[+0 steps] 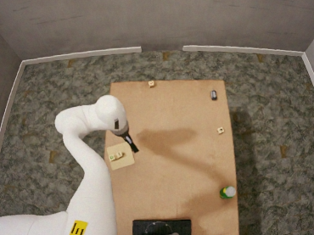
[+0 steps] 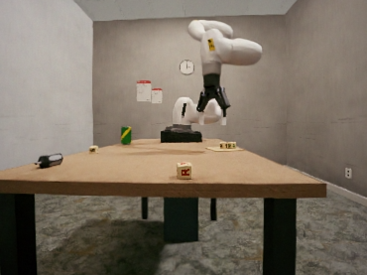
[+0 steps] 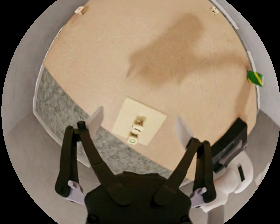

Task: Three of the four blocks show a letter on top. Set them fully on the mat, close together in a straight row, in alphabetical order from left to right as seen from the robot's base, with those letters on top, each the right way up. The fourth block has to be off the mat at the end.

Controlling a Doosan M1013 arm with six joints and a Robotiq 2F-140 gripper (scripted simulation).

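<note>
Two cream blocks are on the pale mat. One block has a round green letter on top. The other block is close beside it, with a dark letter on top that I cannot read surely. A third block is at the table's far edge, with a red R on its front face. A fourth block is near the right edge; its top is too small to read. My gripper is wide open and empty, high above the mat area.
A dark small bottle-like object lies near the far right corner. A green and yellow can stands near the right edge. The black base plate is at the near end of the table.
</note>
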